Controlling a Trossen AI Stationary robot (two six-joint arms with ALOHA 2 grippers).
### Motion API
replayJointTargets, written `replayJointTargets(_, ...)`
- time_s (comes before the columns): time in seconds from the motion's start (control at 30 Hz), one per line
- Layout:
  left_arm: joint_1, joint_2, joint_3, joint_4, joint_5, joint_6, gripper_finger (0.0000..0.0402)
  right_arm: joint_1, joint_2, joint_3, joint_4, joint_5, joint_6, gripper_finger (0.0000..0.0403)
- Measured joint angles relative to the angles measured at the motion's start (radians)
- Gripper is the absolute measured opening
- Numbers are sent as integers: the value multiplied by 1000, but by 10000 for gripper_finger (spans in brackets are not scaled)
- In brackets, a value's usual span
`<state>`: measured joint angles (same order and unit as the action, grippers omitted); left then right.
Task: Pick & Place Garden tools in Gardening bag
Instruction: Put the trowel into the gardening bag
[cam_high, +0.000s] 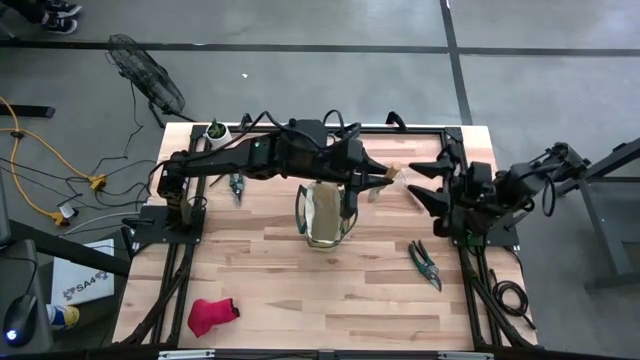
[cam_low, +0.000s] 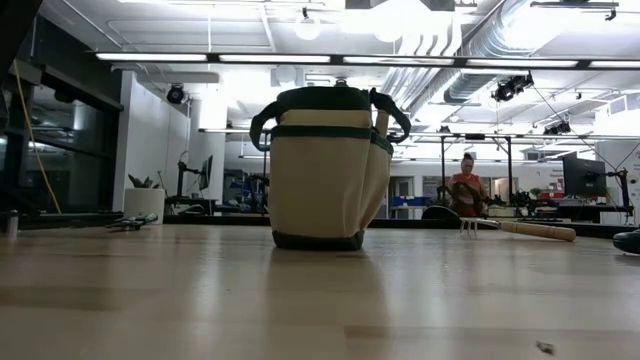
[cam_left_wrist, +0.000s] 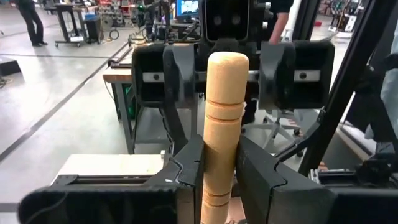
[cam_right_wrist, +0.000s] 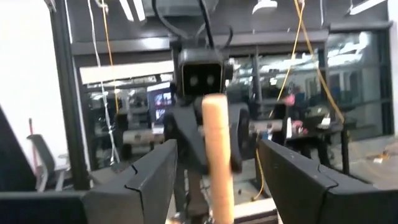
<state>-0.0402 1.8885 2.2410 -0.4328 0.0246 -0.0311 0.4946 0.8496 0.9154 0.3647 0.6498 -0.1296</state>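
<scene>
Left gripper (cam_left_wrist: 219, 177) clamps a wooden tool handle (cam_left_wrist: 224, 118), just beside the bag (cam_high: 325, 215). Facing it, the right gripper (cam_right_wrist: 214, 171) stands partly open, handle just beyond its fingers untouched.

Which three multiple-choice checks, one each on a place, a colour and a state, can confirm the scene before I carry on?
1. Where is the red glove?
A. Inside the bag
B. On the table near a corner, well apart from the bag
C. In the right tool

2. What colour is the bag's trim?
A. Dark green
B. Red
C. Blue

3. What is the left tool doing?
A. Standing open over the pot
B. Gripping the glove
C. Shut on a wooden handle

Key:
1 B: in the high view the red glove lies alone on the table.
2 A: the low view shows dark green bands and loops on the tan bag.
3 C: the left tool clamps the wooden handle, while the right tool stands open just short of it.
</scene>
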Motion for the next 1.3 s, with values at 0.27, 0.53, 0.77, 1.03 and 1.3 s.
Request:
replayJointTargets(0.27, 0, 0, 0, -23, -10, 8, 60, -86, 34, 0, 56, -110, 2, 219)
replayJointTargets(0.53, 1, 0, 0, -44, -13, 8, 60, -189, 63, 0, 58, -228, 77, 220)
replayJointTargets(0.77, 1, 0, 1, -66, -13, 8, 60, -270, 94, 0, 61, -346, 136, 220)
replayJointTargets(1.03, 1, 0, 1, -95, -17, 5, 60, -288, 100, 0, 74, -367, 136, 206)
replayJointTargets(1.3, 1, 0, 1, -94, -17, 1, 60, -288, 99, 0, 30, -370, 134, 136)
